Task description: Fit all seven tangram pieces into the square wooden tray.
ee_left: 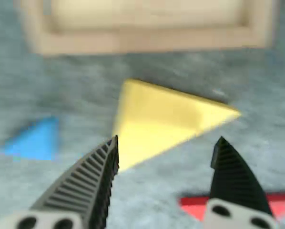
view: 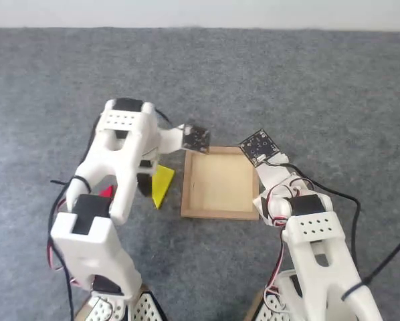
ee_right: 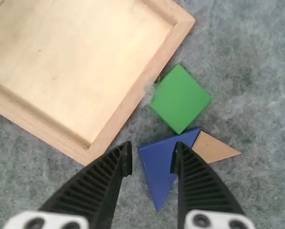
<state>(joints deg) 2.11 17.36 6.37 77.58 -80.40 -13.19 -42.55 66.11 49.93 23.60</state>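
Down on the grey mat [view: 320, 80], we see the left claw [ee_left: 168, 143] spread wide. The yellow triangle [ee_left: 166, 119] lies flat between and just ahead of its tips, with a light blue triangle [ee_left: 35, 140] off to one side, a red piece [ee_left: 192, 206] partly hidden behind one finger, and the square wooden tray [ee_left: 147, 40] beyond. The right claw [ee_right: 152, 148] is parted more narrowly, its tips astride a dark blue triangle [ee_right: 159, 167]. A green square [ee_right: 179, 98] and a tan triangle [ee_right: 214, 149] lie just ahead, near the tray's corner.
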